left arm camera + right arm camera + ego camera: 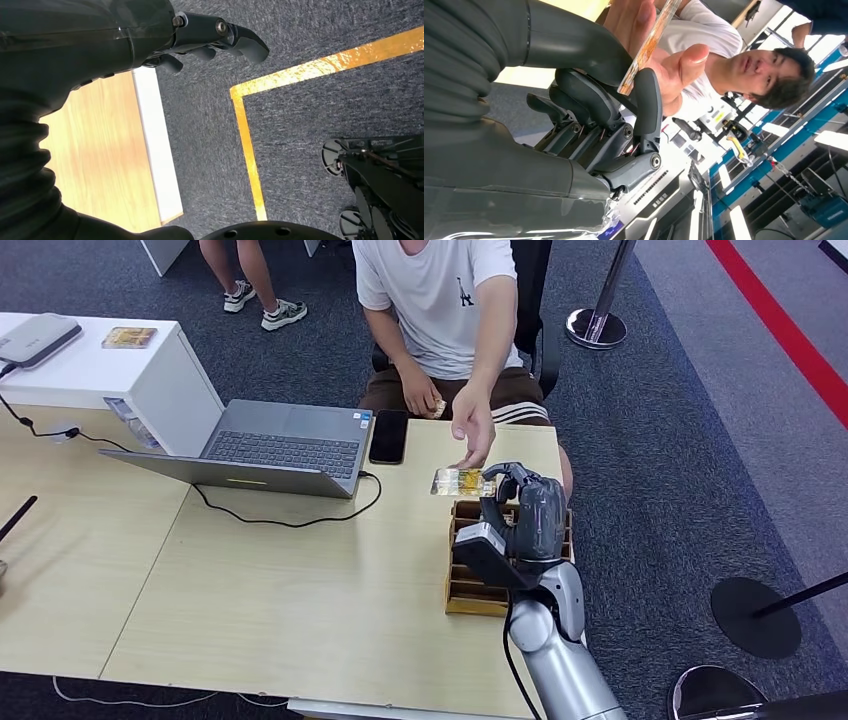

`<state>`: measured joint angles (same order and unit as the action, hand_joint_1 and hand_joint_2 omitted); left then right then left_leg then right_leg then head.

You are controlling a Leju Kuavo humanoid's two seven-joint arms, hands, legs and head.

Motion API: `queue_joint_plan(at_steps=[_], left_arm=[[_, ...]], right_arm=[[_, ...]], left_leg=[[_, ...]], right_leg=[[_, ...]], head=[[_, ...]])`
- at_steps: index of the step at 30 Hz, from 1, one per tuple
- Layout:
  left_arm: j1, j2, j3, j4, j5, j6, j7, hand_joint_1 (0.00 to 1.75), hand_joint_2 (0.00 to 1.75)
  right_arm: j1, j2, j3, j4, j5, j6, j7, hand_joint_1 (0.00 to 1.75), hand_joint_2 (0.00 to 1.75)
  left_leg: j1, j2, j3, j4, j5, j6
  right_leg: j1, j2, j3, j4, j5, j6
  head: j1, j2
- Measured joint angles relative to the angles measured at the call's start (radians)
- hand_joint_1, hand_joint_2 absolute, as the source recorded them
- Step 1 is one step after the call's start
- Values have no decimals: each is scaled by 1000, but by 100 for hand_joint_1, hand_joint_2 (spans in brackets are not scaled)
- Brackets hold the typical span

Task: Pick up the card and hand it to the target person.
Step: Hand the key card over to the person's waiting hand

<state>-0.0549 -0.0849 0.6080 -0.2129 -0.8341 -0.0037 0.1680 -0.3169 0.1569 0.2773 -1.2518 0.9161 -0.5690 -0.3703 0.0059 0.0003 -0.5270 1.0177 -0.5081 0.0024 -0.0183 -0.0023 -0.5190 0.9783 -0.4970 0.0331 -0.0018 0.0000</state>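
My right hand (pixel 520 502) is raised above the wooden card holder (pixel 470 590) and pinches a glossy yellow-patterned card (pixel 462 481) between thumb and finger. In the right wrist view the card (pixel 649 42) stands edge-on between my thumb and a dark finger (pixel 647 102). The seated person in a white T-shirt (pixel 440 290) reaches a hand (pixel 474 427) down to the card's far edge; that palm (pixel 664 65) lies right behind the card. My left hand (pixel 210 35) hangs beside the table edge, fingers curled loosely, holding nothing.
An open laptop (pixel 270 448) with a black cable, and a dark phone (pixel 388 436), lie on the wooden table (pixel 290 590). A white cabinet (pixel 100 365) stands at the far left. Stanchion bases (pixel 596 328) stand on the grey carpet to the right.
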Motion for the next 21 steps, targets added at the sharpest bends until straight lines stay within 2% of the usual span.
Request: queue_joint_plan(at_steps=[16,20,21], left_arm=[[0,0,17,0,-4,-29,-8,0,175],[0,0,18,0,-3,-37,-8,0,175],[0,0,18,0,-3,-39,-8,0,175]], right_arm=[[-45,3,0,91,2,-27,11,171,175],[-45,3,0,101,1,-28,13,113,175],[-45,3,0,102,1,-28,14,108,175]], left_leg=[[0,0,0,0,0,0],[0,0,0,0,0,0],[0,0,0,0,0,0]], right_leg=[[0,0,0,0,0,0],[0,0,0,0,0,0],[0,0,0,0,0,0]], head=[[0,0],[0,0],[0,0]])
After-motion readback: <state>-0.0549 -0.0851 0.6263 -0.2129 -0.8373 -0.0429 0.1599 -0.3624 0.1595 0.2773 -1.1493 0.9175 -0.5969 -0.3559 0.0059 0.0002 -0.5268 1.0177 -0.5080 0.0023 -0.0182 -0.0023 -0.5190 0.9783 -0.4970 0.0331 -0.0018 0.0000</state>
